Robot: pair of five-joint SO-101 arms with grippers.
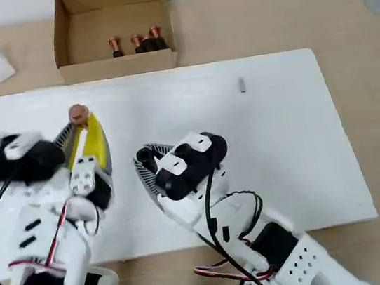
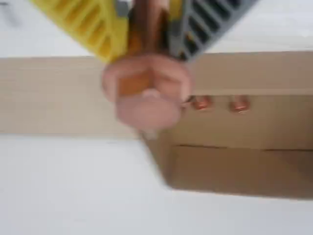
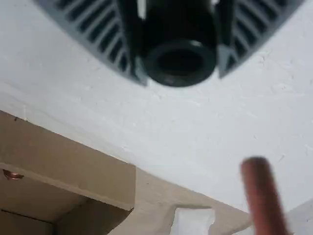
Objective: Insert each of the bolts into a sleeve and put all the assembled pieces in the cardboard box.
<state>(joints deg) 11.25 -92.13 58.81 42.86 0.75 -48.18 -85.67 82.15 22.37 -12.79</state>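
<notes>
No readable text, labels, numbers, signs

The right gripper (image 3: 180,68), with grey ribbed jaws, clamps a black cylindrical plastic sleeve (image 3: 180,51) from both sides, its hollow open end facing the camera. It hangs over a white flat board (image 3: 220,122). Past the board's edge stands an open brown cardboard box (image 3: 63,161) with a small copper-coloured bolt head (image 3: 11,174) inside. A blurred copper-coloured cylindrical bolt (image 3: 261,196) stands apart from the sleeve. A white paper scrap (image 3: 193,220) lies near the box.
</notes>
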